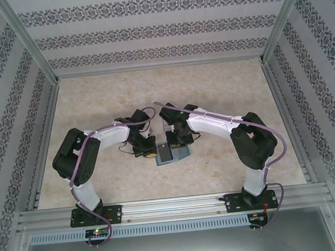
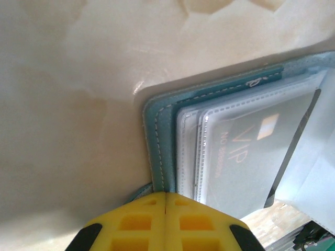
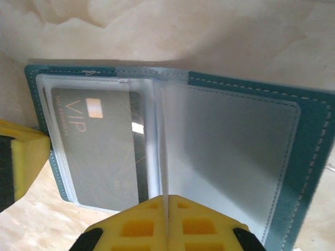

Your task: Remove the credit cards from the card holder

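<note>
The teal card holder (image 1: 182, 154) lies open on the table's middle, between both arms. My left gripper (image 2: 166, 194) is shut on the stitched teal edge (image 2: 159, 130) of its left panel. A grey credit card marked VIP (image 2: 246, 157) sits inside a clear sleeve on that panel. My right gripper (image 3: 167, 196) is shut on a thin pale sleeve leaf (image 3: 163, 146) standing upright at the spine; I cannot tell whether a card is in it. The same VIP card (image 3: 99, 146) lies left of that leaf, with the paler right panel (image 3: 235, 151) beyond. A left finger (image 3: 23, 157) shows at the holder's left edge.
The beige stone-patterned tabletop (image 1: 223, 91) spreads around the holder. Patterned walls and metal frame posts (image 1: 39, 72) enclose three sides. The arm bases stand on a rail (image 1: 174, 207) at the near edge.
</note>
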Controlling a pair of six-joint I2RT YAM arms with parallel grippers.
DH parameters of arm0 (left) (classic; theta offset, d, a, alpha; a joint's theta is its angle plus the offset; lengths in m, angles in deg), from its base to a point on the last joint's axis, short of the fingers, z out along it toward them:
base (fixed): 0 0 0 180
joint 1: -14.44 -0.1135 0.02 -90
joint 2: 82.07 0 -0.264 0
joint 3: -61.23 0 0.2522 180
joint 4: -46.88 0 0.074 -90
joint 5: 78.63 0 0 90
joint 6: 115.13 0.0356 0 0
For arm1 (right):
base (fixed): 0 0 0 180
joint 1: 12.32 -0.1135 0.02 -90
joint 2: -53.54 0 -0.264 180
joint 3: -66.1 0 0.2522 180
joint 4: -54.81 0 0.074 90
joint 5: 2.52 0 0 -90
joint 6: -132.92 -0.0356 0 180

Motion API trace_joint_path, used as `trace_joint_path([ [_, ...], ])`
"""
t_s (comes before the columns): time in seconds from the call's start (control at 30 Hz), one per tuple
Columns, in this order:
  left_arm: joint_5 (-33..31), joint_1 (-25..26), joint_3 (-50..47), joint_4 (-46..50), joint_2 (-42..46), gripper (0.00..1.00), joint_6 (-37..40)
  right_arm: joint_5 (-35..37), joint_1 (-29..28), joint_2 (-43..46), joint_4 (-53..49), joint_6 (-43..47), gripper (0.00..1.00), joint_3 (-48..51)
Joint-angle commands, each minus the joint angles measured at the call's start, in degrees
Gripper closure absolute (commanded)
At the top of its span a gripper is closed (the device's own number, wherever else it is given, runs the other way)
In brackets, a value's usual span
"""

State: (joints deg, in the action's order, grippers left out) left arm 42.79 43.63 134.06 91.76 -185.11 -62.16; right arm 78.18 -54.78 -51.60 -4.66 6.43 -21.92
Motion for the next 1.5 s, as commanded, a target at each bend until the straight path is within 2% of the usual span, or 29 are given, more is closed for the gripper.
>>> trace_joint_path([
  [0.0,-1.4,0.2,0.1,1.0,-2.3,1.00,1.3,2.6,0.6,1.1,-2.2,1.4,0.93,-0.1],
  [0.3,-1.4,0.2,0.7,1.4,-2.5,1.00,1.5,4.8,0.8,-0.1,-3.5,2.1,0.88,0.1],
  [0.6,-1.9,0.2,2.0,2.6,-2.6,1.00,2.0,3.6,0.7,1.1,-3.0,1.5,0.95,2.5],
  [0.87,-2.4,0.2,3.2,3.9,-3.0,1.00,3.1,3.7,0.3,2.6,-2.7,0.6,0.96,3.9],
  [1.07,-2.3,0.2,3.4,4.2,-2.9,1.00,3.3,6.4,0.4,2.4,-4.1,0.6,0.84,3.9],
  [1.47,-2.3,0.2,3.0,4.2,-2.1,1.00,2.9,10.6,0.7,2.2,-6.3,1.4,0.74,4.2],
])
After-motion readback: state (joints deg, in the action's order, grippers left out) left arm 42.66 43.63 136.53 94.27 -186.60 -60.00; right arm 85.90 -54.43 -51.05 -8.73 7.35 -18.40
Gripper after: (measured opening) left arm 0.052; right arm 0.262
